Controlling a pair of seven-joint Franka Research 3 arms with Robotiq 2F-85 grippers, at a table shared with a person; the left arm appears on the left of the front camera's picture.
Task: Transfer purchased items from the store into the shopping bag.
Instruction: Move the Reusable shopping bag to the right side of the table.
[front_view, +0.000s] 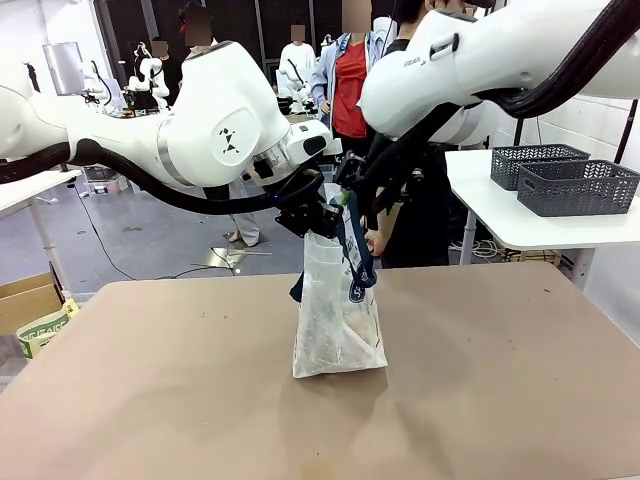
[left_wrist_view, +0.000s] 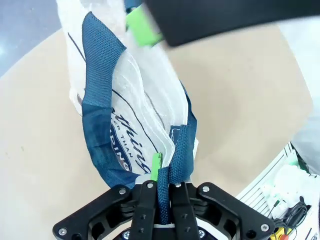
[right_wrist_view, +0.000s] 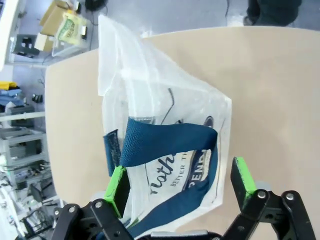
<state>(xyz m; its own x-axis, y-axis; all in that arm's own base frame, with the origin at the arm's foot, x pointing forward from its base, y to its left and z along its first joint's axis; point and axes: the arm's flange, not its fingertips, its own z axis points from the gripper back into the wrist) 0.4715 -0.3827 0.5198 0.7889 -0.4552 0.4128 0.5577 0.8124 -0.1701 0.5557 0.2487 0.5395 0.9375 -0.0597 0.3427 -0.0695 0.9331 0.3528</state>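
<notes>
Where the left gripper (left_wrist_view: 161, 186) is pinching its jaws together, you are looking at a navy strap handle (left_wrist_view: 180, 147) clamped between them, one green pad (left_wrist_view: 156, 164) showing beside the webbing. You are seeing the right gripper (right_wrist_view: 180, 187) standing with its fingers (right_wrist_view: 243, 176) spread wide apart, the other blue handle (right_wrist_view: 165, 137) crossing the gap between them; whether it is touching either pad, you cannot tell. Both grippers are meeting over the middle of the table, the left gripper (front_view: 305, 215) from the left and the right gripper (front_view: 360, 195) from the right. Below them the shopping bag (front_view: 335, 320) is hanging upright, its base resting on the tan table (front_view: 150, 400), the navy print facing the cameras. On a white side table (front_view: 490, 205) at far right, two dark grey lattice baskets (front_view: 575, 185) are sitting side by side.
</notes>
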